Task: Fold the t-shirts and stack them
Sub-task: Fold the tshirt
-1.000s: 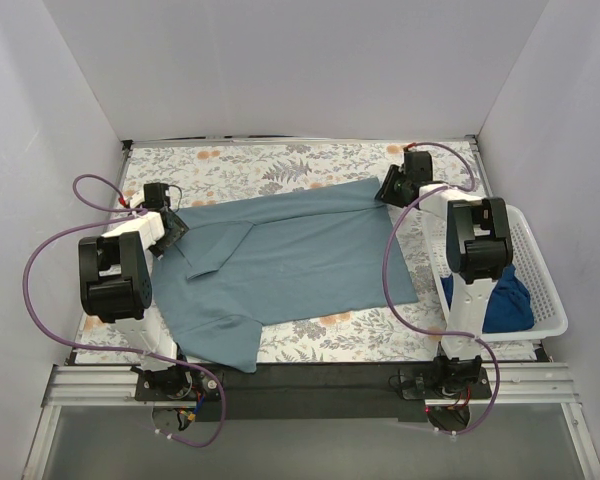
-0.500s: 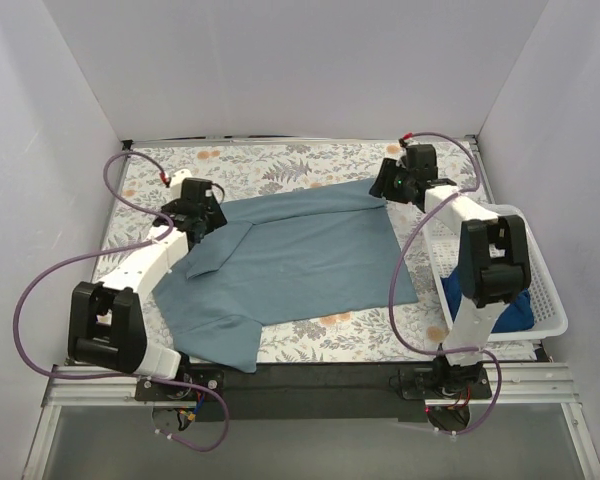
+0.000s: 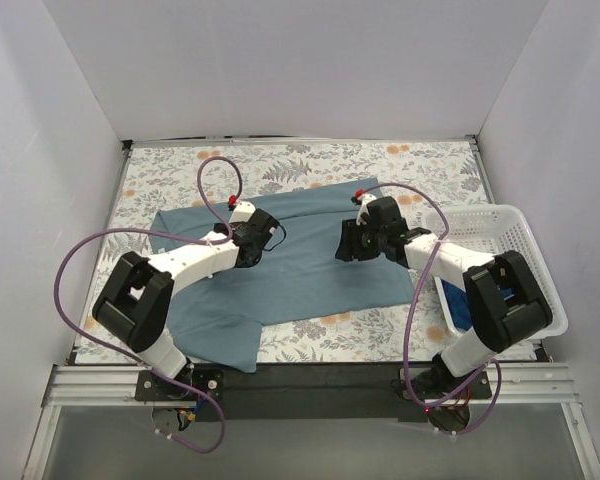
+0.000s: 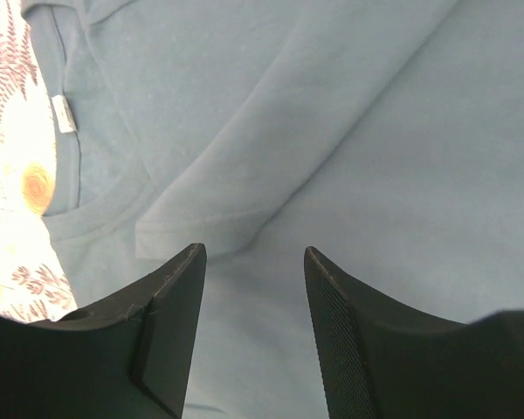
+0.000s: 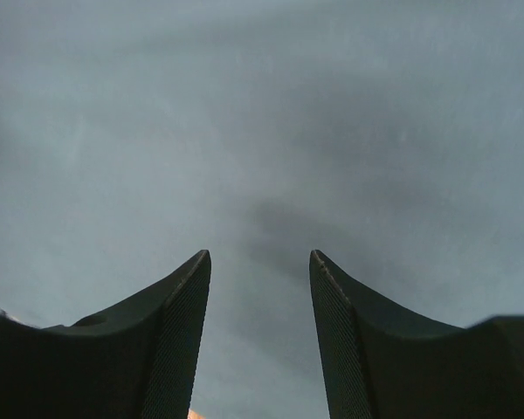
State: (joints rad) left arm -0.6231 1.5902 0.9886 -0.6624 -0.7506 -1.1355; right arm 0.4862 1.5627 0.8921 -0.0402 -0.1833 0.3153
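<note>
A slate-blue t-shirt (image 3: 300, 270) lies spread out flat on the floral table, with one sleeve (image 4: 218, 209) folded in over its body. Its collar and white label (image 4: 63, 113) show in the left wrist view. My left gripper (image 3: 260, 238) (image 4: 253, 253) hovers open over the shirt's left half, just short of the folded sleeve's hem. Over the shirt's right half, my right gripper (image 3: 345, 245) (image 5: 260, 255) is open too, and only cloth shows between its fingers. A darker blue t-shirt (image 3: 456, 305) lies bunched in the basket, partly hidden by the right arm.
A white lattice basket (image 3: 540, 270) stands at the table's right edge. The floral cloth (image 3: 180, 170) shows around the shirt at the back and along the front. White walls close in the left, back and right sides.
Both arms have swung inward from the shirt's outer left and right edges to above its middle. The shirt lies much as before.
</note>
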